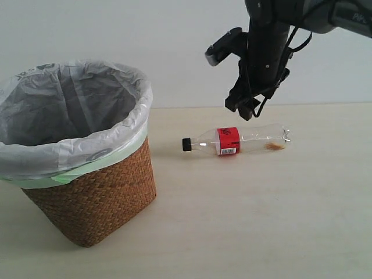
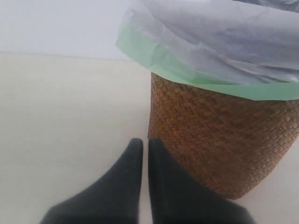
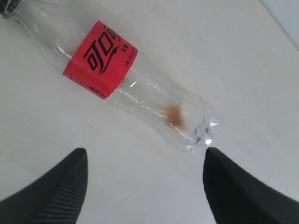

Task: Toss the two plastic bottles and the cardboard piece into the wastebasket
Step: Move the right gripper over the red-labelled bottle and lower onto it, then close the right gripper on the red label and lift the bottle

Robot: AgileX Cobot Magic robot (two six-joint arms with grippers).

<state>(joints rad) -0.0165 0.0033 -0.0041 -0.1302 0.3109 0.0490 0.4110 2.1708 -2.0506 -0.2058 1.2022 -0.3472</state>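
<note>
Slim bottle (image 1: pixel 235 141): lay on its side on the table (image 1: pixel 261 226), black cap pointing toward the wastebasket, red label facing up, a brownish smear near its crumpled base; nothing touched it
Right gripper (image 3: pixel 145 156): hung just above the bottle's base end, fingers spread wide and empty
Wastebasket (image 1: pixel 99 200): stood upright to the left of the bottle, near but apart, white bag (image 1: pixel 119 133) folded over its rim
Left gripper (image 2: pixel 145 142): sat low beside the basket's woven wall, fingers pressed together with nothing between them
Green-capped bottle and cardboard piece: I saw neither on the table; the part of the bag's inside I could see showed nothing and its bottom was hidden, so I couldn't tell whether they had gone in
Progress: the slim bottle at least was left, not yet grasped, lifted or dropped; at best, I'd judge, it was the last of three
Next move: to my eye, lowering and closing on the bottle's body, then carrying it over the rim
</note>
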